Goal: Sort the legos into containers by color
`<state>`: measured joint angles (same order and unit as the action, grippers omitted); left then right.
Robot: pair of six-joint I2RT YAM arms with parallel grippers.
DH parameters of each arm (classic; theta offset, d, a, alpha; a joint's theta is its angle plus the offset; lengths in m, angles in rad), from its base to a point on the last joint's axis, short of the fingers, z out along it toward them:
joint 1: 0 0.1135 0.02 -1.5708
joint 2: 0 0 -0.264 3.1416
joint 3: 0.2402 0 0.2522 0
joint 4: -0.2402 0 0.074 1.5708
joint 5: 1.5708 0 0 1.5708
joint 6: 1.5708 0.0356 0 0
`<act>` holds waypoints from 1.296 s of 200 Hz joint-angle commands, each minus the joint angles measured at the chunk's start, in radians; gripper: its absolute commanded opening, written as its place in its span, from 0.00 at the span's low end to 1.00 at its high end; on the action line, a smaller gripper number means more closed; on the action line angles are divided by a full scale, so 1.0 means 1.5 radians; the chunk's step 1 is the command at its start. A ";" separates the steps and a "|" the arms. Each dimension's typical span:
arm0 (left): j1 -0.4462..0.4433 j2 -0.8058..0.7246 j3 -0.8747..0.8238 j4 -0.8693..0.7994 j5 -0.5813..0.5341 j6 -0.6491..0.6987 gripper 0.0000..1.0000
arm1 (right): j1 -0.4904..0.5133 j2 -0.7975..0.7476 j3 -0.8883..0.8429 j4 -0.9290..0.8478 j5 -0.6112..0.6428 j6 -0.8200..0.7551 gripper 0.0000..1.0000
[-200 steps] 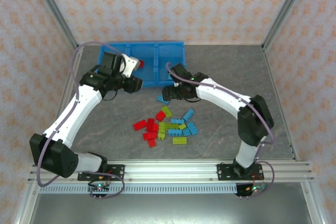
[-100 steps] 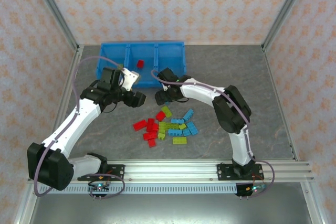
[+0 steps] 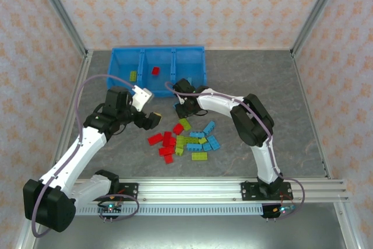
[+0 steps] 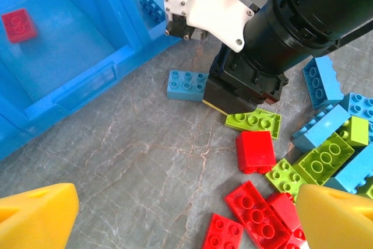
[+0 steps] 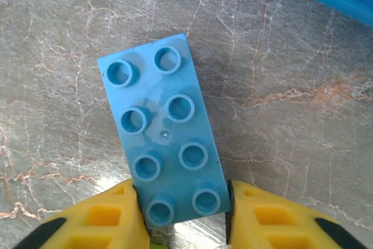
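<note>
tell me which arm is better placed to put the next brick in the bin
Right, I'd say. The right fingers clamp the light blue brick on the table, just in front of the bin. The left fingers stand open and empty beside the pile, with nothing picked yet.

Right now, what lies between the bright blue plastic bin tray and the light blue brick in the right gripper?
Bare grey tabletop between tray and brick, in the left wrist view.
</note>
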<state>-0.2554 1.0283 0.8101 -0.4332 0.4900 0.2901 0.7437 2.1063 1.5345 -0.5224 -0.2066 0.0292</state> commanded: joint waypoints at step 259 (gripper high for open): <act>0.003 -0.010 -0.033 0.091 -0.068 0.007 0.98 | -0.059 0.046 0.267 -0.052 0.188 0.169 0.41</act>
<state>-0.2554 1.0145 0.7654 -0.3237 0.4030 0.2901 0.6510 2.1872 1.8977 -0.5674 0.0788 0.2554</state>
